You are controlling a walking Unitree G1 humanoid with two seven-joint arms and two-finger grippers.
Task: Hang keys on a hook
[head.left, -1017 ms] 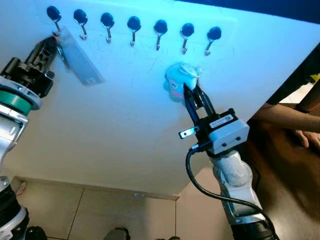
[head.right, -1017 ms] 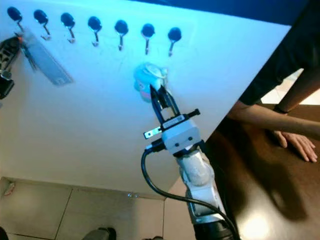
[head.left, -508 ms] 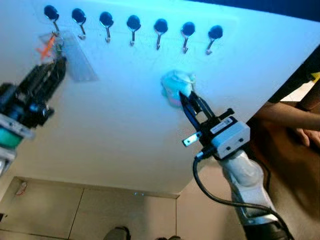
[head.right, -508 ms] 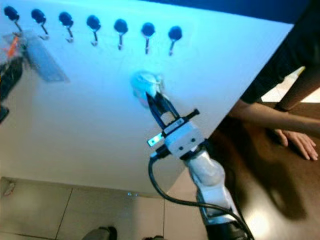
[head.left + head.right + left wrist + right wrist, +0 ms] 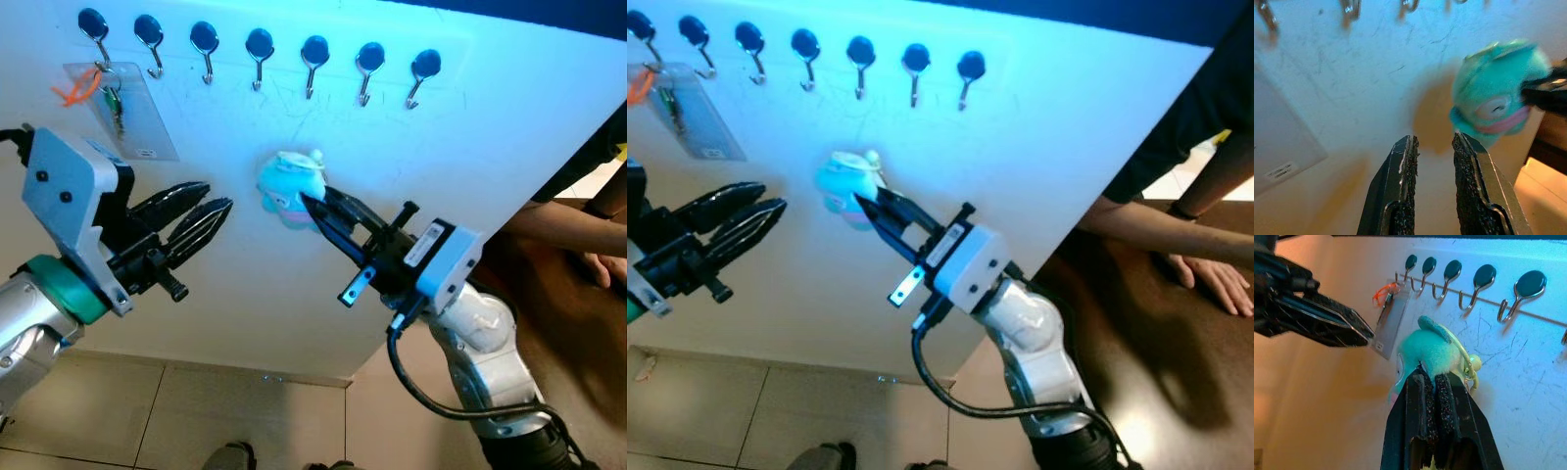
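The right gripper (image 5: 312, 204) is clenching a teal plush keychain (image 5: 285, 183) at its fingertips, holding it against the white wall (image 5: 490, 127) below the row of black-capped hooks (image 5: 260, 54), which are running above and ahead of the fingers. The left gripper (image 5: 217, 201) is hovering with a narrow gap between its fingers, grasping nothing, just beside the plush. Up beyond it, a clear tag with keys (image 5: 122, 113) is hanging from the leftmost hook (image 5: 94, 26).

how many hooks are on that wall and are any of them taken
7 hooks, in one row along the top of the white wall. The leftmost hook holds a tagged key set; the other six, ending at the rightmost hook, are bare.
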